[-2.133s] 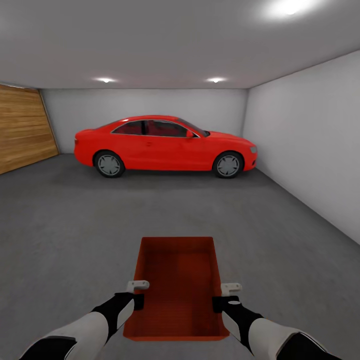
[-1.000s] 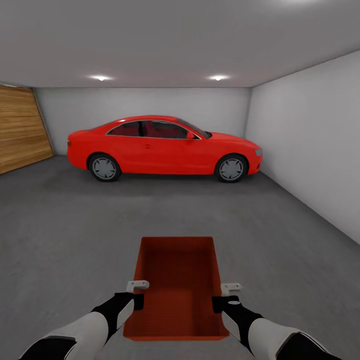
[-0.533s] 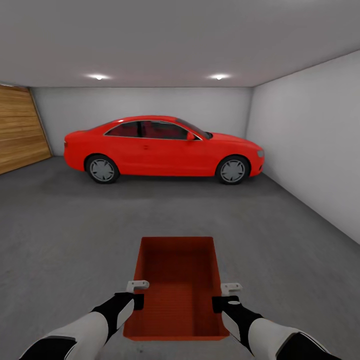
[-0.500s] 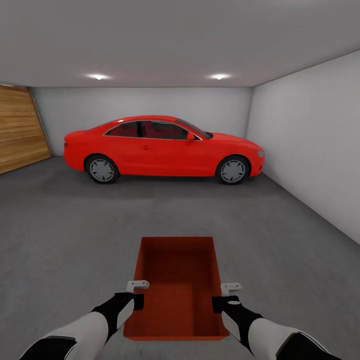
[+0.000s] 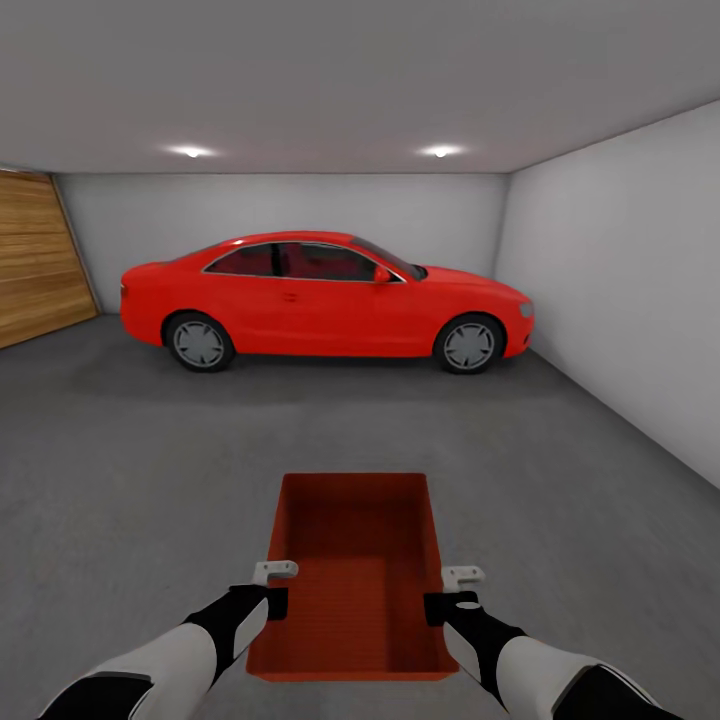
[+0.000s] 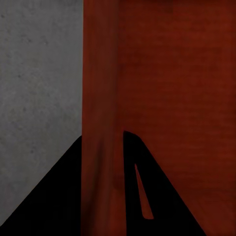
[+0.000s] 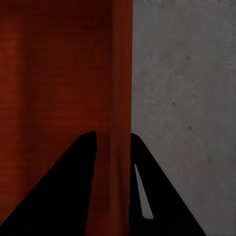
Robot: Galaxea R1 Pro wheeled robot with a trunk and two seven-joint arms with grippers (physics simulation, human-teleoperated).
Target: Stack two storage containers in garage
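Head view shows the container point(image 5: 355, 575) pointing its long way far ahead toward the red car point(image 5: 325, 300). The left gripper point(image 5: 272, 590) pinches its left wall, the right gripper point(image 5: 448, 595) pinches its right wall, and the floor point(image 5: 150, 470) waits below.

The wooden door point(image 5: 40, 260) is cut off at the head view's left edge — and the container point(image 6: 162, 88) overruns both wrist views.

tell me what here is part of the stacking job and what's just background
Job: storage container, gripped on its side walls by left gripper and right gripper; concrete floor.
Background: red car, wooden wall panel, white walls.
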